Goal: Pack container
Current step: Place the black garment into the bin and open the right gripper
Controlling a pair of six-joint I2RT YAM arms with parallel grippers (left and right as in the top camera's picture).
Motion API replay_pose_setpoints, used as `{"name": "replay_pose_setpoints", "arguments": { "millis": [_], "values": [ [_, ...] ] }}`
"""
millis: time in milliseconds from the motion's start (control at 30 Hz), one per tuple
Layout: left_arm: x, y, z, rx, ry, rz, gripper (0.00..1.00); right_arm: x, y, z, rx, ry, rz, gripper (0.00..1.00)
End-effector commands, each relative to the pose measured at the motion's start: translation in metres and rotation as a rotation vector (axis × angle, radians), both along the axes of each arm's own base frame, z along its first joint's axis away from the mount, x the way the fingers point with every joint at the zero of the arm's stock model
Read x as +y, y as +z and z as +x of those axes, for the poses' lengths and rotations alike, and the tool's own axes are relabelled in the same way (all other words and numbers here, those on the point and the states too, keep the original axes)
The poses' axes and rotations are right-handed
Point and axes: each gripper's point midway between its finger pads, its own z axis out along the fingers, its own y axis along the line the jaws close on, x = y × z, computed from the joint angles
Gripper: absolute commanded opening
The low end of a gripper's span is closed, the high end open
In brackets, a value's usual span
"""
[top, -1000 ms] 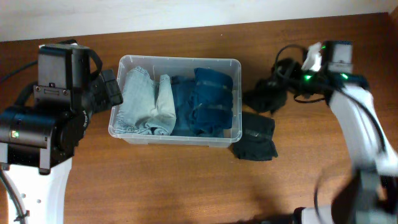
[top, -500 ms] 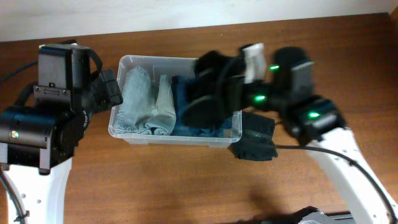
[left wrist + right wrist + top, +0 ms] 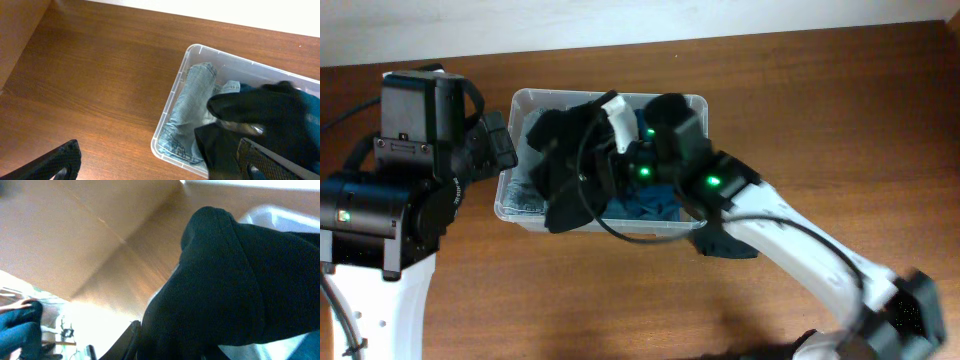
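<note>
The clear plastic container [image 3: 698, 101] stands mid-table; it also shows in the left wrist view [image 3: 172, 98]. Inside lie folded light denim [image 3: 192, 102] at the left and dark blue jeans [image 3: 650, 203] at the right. My right gripper [image 3: 602, 158] is shut on a black garment [image 3: 568, 178], held over the container's left half and draping across its front rim. The black garment covers the centre and right of the right wrist view [image 3: 235, 275], hiding the jaws [image 3: 200, 345]. My left gripper [image 3: 160, 167] is open and empty, just left of the container [image 3: 500, 150].
Another dark folded garment [image 3: 730, 245] lies on the wooden table off the container's front right corner, partly under my right arm. A pale wall borders the table's far edge [image 3: 620, 30].
My right arm has swung from the table's right side leftward over the container, carrying the black garment with it. The left arm has not moved.
</note>
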Motion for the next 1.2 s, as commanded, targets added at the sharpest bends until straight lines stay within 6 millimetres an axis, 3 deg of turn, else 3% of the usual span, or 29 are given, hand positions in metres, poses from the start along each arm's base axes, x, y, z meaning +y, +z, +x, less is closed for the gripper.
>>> {"name": "replay_pose_setpoints", "arguments": {
  "millis": [0,33,100,167,367,500,600,633,733,833,933,1033,1067,1167],
  "values": [
    [0.003,0.001,0.001,-0.006,0.019,0.004,0.99,0.000,-0.041,0.021,0.017,-0.012,-0.068,0.25],
    [0.003,0.001,0.001,-0.006,0.019,0.004,0.99,0.001,-0.063,0.024,0.063,-0.013,-0.099,0.25],
    [0.003,0.001,0.001,-0.006,0.019,0.003,0.99,0.001,-0.084,0.024,0.111,-0.011,-0.132,0.30],
    [0.003,0.001,0.001,-0.006,0.019,0.004,0.99,0.002,-0.093,0.022,0.132,-0.003,-0.141,0.31],
    [0.003,0.001,0.001,-0.006,0.019,0.003,0.99,-0.007,-0.064,0.035,0.067,-0.042,-0.102,0.27],
    [0.003,0.001,0.001,-0.006,0.019,0.003,1.00,-0.020,-0.015,0.054,-0.023,-0.086,-0.042,0.27],
    [0.003,0.001,0.001,-0.006,0.019,0.003,0.99,-0.030,0.003,0.066,-0.053,-0.111,-0.018,0.26],
    [0.003,0.001,0.001,-0.006,0.019,0.003,0.99,-0.033,0.001,0.067,-0.049,-0.116,-0.021,0.26],
    [0.003,0.001,0.001,-0.006,0.019,0.003,0.99,-0.042,-0.033,0.073,0.028,-0.173,-0.111,0.28],
    [0.003,0.001,0.001,-0.006,0.019,0.004,0.99,-0.056,-0.068,0.072,0.085,-0.209,-0.232,0.46],
    [0.003,0.001,0.001,-0.006,0.019,0.003,0.99,-0.058,-0.079,0.058,0.142,-0.170,-0.264,0.55],
    [0.003,0.001,0.001,-0.006,0.019,0.004,0.99,-0.062,-0.060,0.055,0.110,-0.172,-0.246,0.63],
    [0.003,0.001,0.001,-0.006,0.019,0.003,1.00,-0.067,-0.033,0.055,0.059,-0.192,-0.218,0.65],
    [0.003,0.001,0.001,-0.006,0.019,0.003,0.99,-0.087,0.018,0.055,-0.044,-0.264,-0.182,0.65]
  ]
}}
